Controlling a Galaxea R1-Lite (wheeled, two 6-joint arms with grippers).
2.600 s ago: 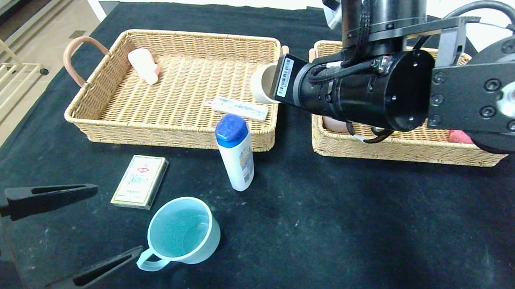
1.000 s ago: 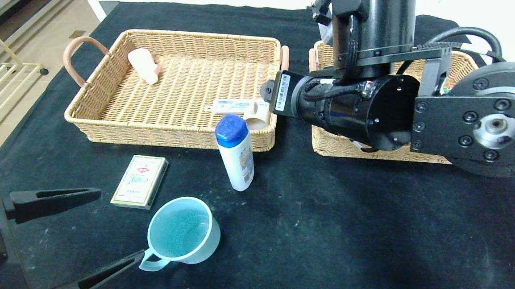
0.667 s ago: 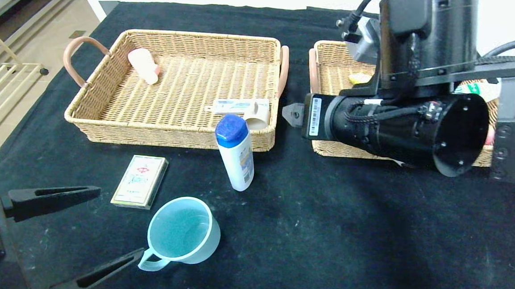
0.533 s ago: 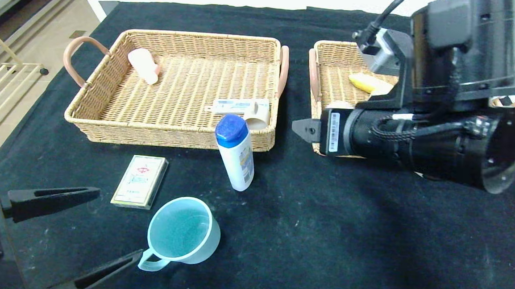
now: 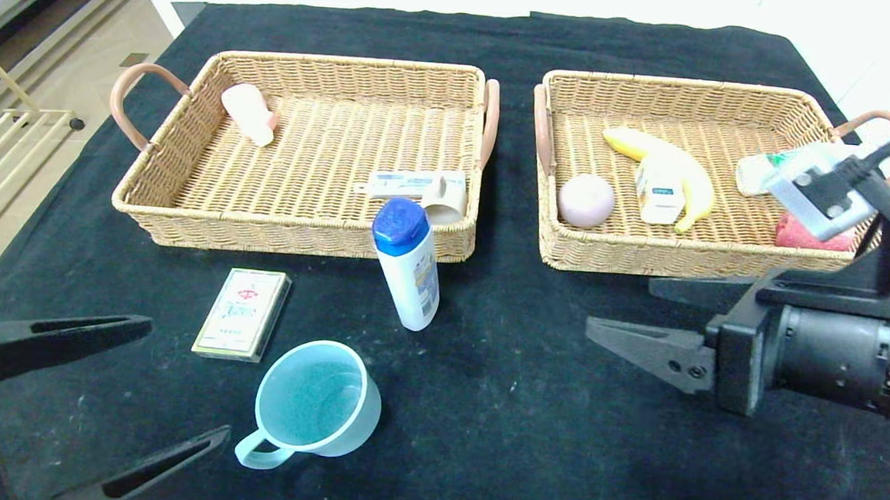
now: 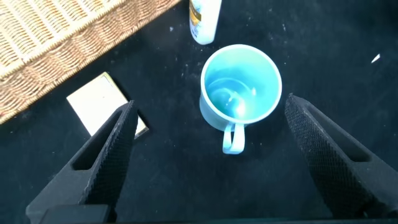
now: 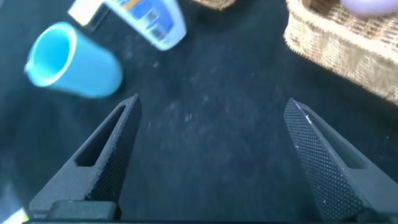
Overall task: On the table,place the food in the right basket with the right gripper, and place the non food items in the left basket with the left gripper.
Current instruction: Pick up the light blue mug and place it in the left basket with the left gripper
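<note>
On the black counter (image 5: 541, 441) a light blue cup (image 5: 318, 398) sits near a white bottle (image 5: 410, 266) with a blue cap, and behind the bottle are two tan woven baskets (image 5: 184, 218) holding a yellow banana (image 5: 693, 178).

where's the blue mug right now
In the head view the blue mug stands upright on the table's front left, just in front of the card box and white bottle, just right of the open left claw's fingertips.
</note>
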